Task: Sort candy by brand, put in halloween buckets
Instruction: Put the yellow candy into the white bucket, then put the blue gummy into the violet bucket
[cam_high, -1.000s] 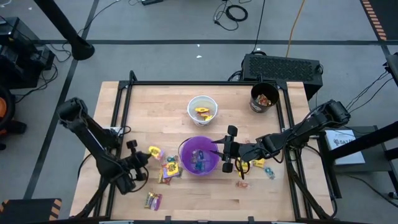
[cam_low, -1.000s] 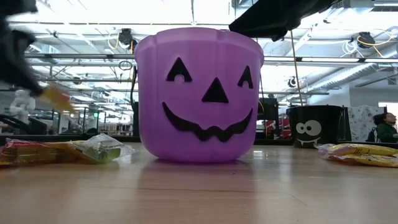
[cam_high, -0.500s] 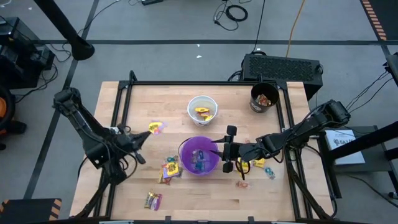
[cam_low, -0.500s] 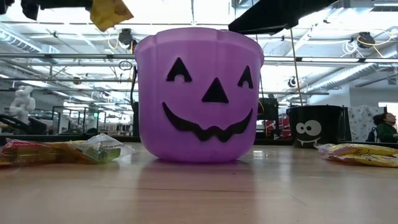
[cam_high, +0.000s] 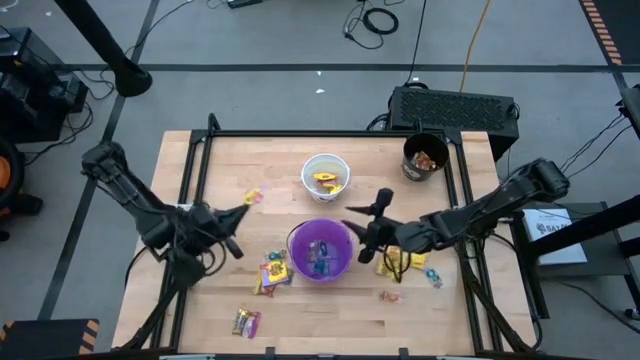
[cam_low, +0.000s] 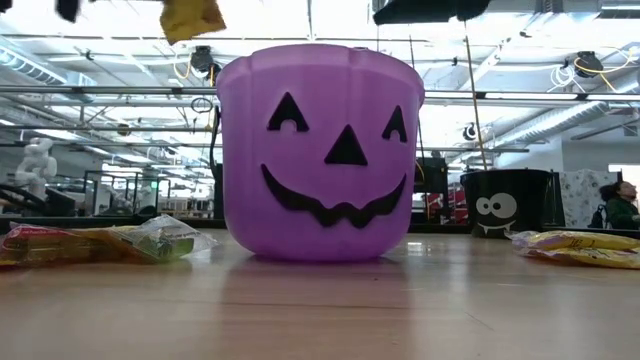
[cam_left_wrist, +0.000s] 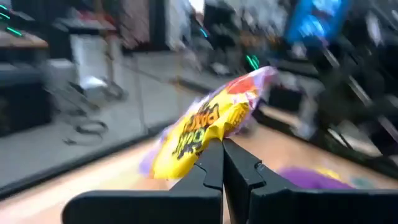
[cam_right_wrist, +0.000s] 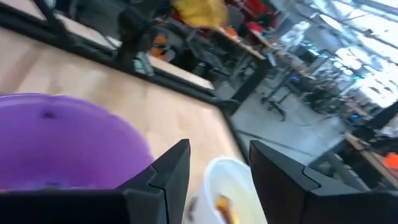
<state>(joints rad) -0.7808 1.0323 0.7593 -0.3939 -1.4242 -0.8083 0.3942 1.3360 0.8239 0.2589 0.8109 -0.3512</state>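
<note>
My left gripper (cam_high: 243, 207) is shut on a yellow candy packet (cam_high: 251, 197), up in the air left of the purple bucket (cam_high: 320, 250) and the white bucket (cam_high: 326, 175). The low view shows the packet (cam_low: 192, 17) high above the table. My right gripper (cam_high: 366, 208) is open, raised beside the purple bucket's right rim and touching nothing. In its wrist view the purple bucket (cam_right_wrist: 62, 137) and white bucket (cam_right_wrist: 233, 180) lie ahead. The black bucket (cam_high: 424, 157) stands at the far right. Loose candy (cam_high: 275, 272) lies flat on the wood. My left gripper pinches the yellow packet between its two fingers at the packet's lower edge (cam_left_wrist: 208, 142). The packet is lifted clear of the table and stands up tilted beyond the fingertips (cam_left_wrist: 214, 163).
More candy (cam_high: 400, 262) lies near the table's near-left (cam_high: 245, 320) and right of the purple bucket. A black box with a ridged top (cam_high: 455, 108) sits beyond the far edge. A black rail frame (cam_high: 205, 150) borders the table. The white and black buckets hold some candy.
My left gripper, shut on the yellow packet, has risen from the table left of the purple bucket and moved toward the far edge, lifting the packet clear. My right gripper has risen a little beside the purple bucket and turned about.
</note>
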